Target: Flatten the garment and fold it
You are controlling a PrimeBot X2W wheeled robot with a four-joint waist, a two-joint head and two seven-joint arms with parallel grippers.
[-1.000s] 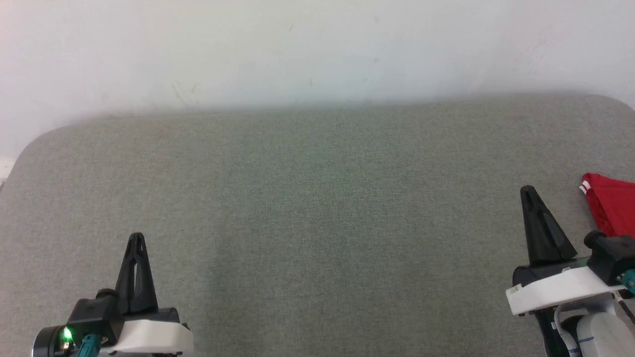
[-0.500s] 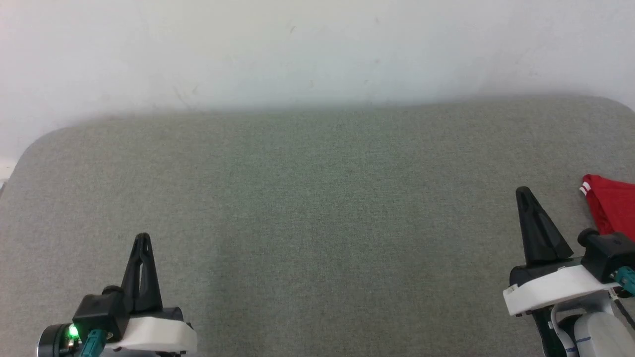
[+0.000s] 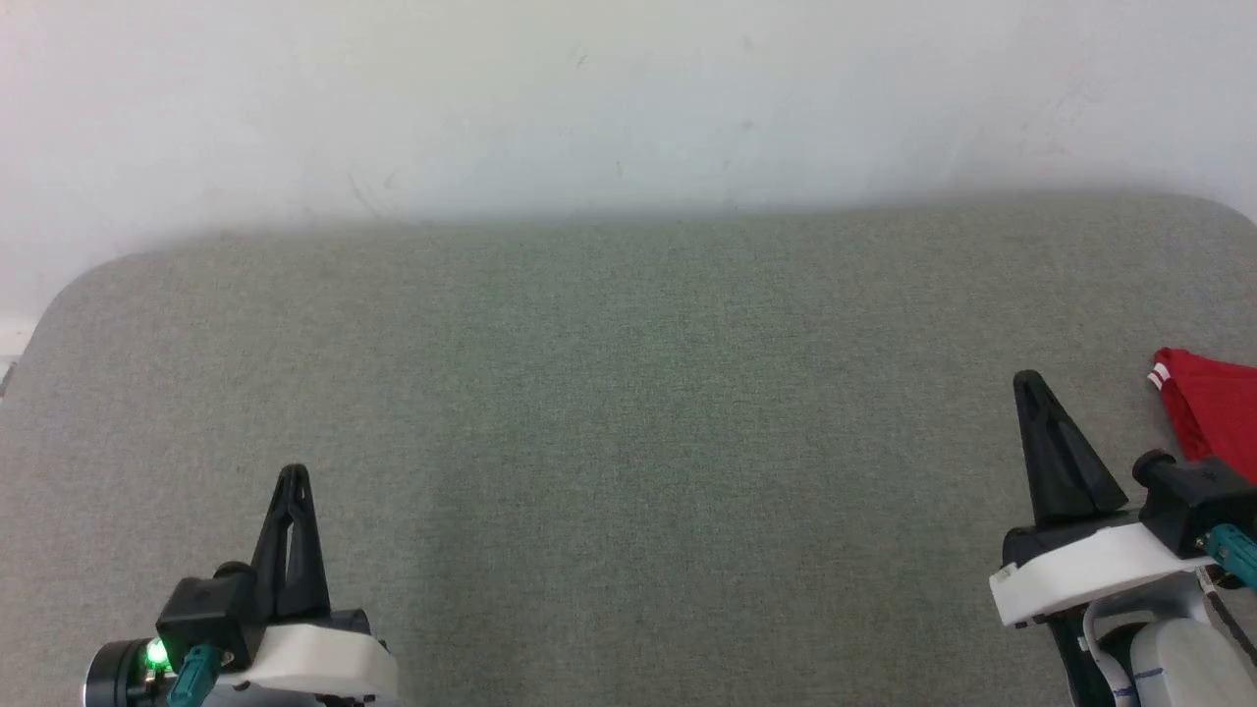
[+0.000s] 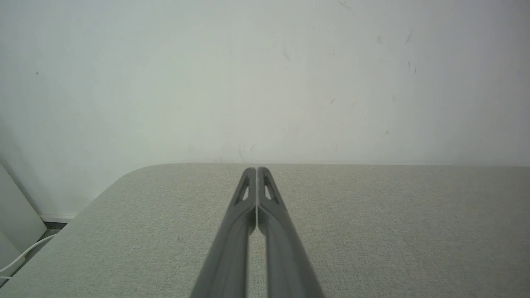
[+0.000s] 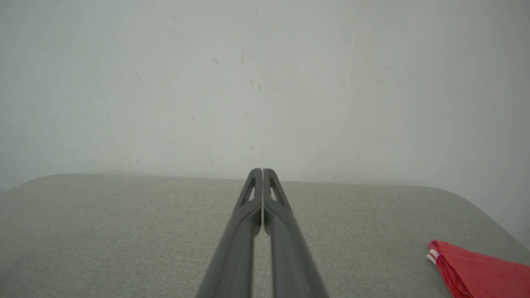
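Left tool (image 3: 293, 473) and right tool (image 3: 1027, 379) hover closed and empty over the grey table (image 3: 628, 412); the garment (image 3: 1216, 410) lies ungrasped at its right side; flattening looks unstarted, so the right tool must open and reach rightward.

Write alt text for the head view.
The left gripper and right gripper, both shut and empty, sit low in frame over a grey surface. A corner of the red garment lies at the right edge, beside the right gripper; a white wall is behind.
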